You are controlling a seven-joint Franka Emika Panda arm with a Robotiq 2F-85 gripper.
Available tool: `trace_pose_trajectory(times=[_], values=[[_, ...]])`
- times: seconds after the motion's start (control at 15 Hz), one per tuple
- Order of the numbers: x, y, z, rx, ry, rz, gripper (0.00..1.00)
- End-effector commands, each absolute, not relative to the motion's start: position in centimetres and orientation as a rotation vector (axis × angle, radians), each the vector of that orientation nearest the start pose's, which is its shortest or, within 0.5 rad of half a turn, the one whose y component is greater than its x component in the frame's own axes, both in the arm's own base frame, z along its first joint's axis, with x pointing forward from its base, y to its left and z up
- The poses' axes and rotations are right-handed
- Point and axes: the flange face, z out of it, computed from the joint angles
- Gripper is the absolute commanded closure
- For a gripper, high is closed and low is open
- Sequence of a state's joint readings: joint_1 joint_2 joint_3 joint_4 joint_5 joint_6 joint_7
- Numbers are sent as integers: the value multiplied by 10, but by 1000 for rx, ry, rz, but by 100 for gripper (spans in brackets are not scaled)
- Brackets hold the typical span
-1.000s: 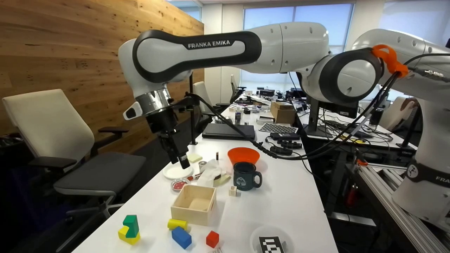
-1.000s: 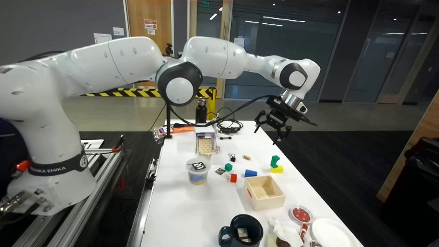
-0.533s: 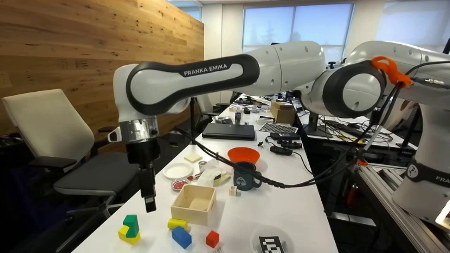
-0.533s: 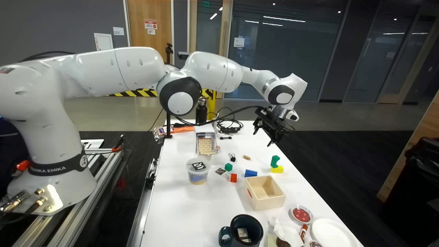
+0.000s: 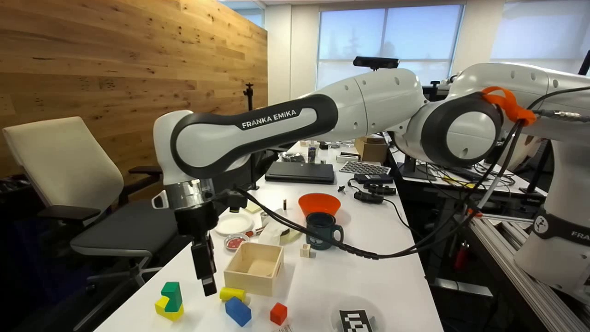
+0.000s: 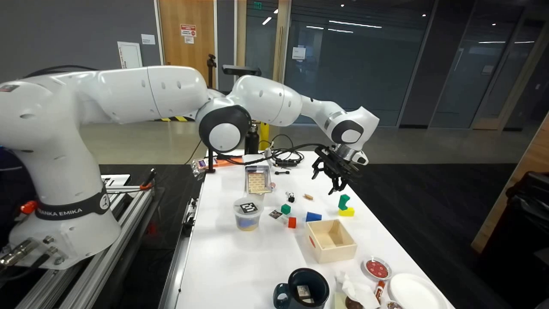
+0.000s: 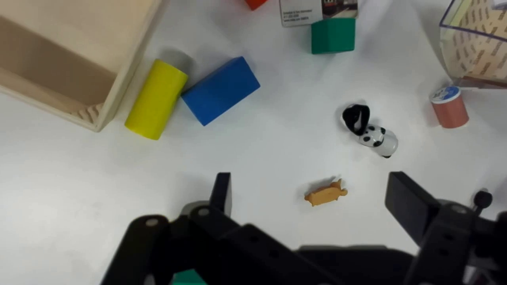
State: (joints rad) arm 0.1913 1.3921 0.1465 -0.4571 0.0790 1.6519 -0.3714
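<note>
My gripper (image 7: 308, 186) stands open above the white table, nothing between its fingers. Below the gap in the wrist view lies a small orange animal figure (image 7: 326, 194), apart from both fingertips. A black-and-white spotted figure (image 7: 376, 136) lies a little beyond it. Farther off are a yellow cylinder (image 7: 156, 99), a blue block (image 7: 221, 91) and a green block (image 7: 334, 36). In an exterior view the gripper (image 6: 324, 183) hangs near the table's edge, close to a green arch-like block (image 6: 343, 201) on a yellow block (image 6: 346, 212). A green corner peeks out beneath the gripper in the wrist view.
An open wooden box (image 5: 249, 280) stands beside the cylinder. Also on the table are a red cube (image 5: 278, 314), a dark mug (image 6: 301, 296), a lidded tub (image 6: 247, 219), a clear case (image 6: 257, 182), a white plate (image 5: 233, 224) and an orange bowl (image 5: 319, 203).
The arm has come down and the gripper hangs much lower over the table, turned more steeply downward. In an exterior view it has also shifted left. The jaws stay open; the table objects look unmoved.
</note>
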Motion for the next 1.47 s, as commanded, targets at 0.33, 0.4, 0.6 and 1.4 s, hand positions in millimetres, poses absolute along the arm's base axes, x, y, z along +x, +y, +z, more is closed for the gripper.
trace_pose_trajectory(times=[0.33, 0.4, 0.6, 1.4], values=[[743, 206, 141, -2725, -844, 383, 0], [743, 206, 140, -2724, -844, 384, 0], [745, 207, 137, -2747, -846, 366, 0], [711, 211, 26, -2769, -811, 509, 0]])
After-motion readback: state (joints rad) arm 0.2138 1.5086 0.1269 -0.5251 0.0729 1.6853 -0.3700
